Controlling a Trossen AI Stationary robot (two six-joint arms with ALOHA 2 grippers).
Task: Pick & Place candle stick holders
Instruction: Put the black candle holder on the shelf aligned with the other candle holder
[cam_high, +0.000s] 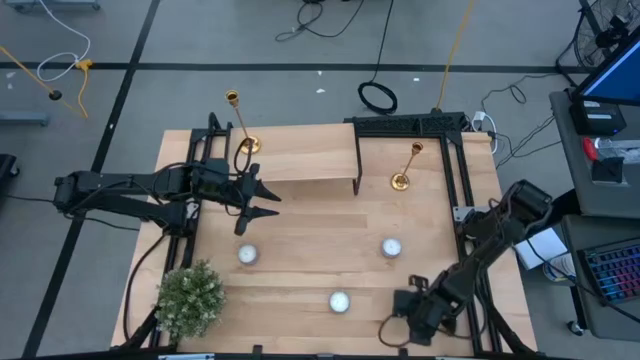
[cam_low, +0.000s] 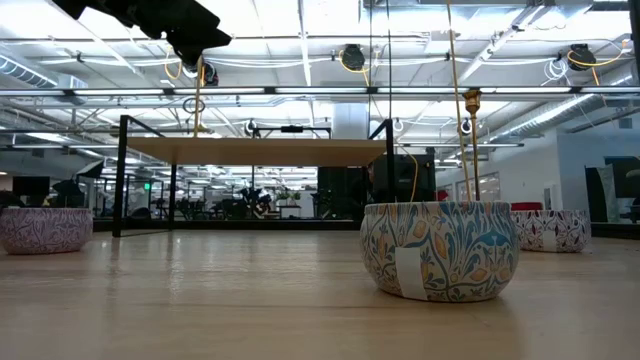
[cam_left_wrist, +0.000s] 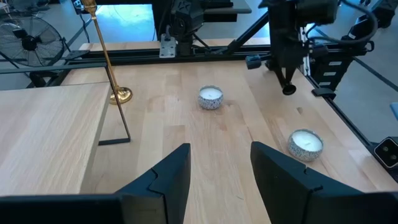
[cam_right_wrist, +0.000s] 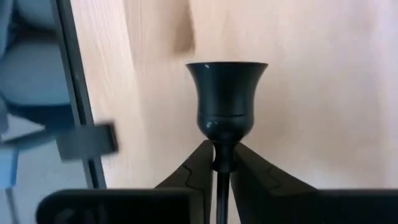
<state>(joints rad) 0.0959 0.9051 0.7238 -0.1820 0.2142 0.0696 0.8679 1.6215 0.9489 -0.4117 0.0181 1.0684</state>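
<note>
A black candle stick holder (cam_right_wrist: 226, 99) shows in the right wrist view with its cup just past the fingertips of my right gripper (cam_right_wrist: 222, 163), which is shut on it near the table's near right corner (cam_high: 398, 322). Two gold candle stick holders stand upright on their round bases: one at the far left (cam_high: 240, 125), on top of a raised wooden shelf (cam_high: 300, 155), and one at the far right (cam_high: 405, 165). My left gripper (cam_left_wrist: 219, 168) is open above the left middle of the table (cam_high: 262, 200) and holds nothing. My right gripper pinches the black holder's thin stem just under the cup (cam_right_wrist: 222, 152) between its two fingers. The stem runs along the fingers, and the cup sticks out beyond their tips. The fingers slant steeply down. The rest of the stem and the base are hidden behind the gripper.
Three patterned tealight tins sit on the wood: left of centre (cam_high: 247, 254), right of centre (cam_high: 391, 247) and near the front edge (cam_high: 339, 301). A bushy green plant (cam_high: 190, 297) fills the near left corner. Black frame rails (cam_high: 462, 180) line the right side.
</note>
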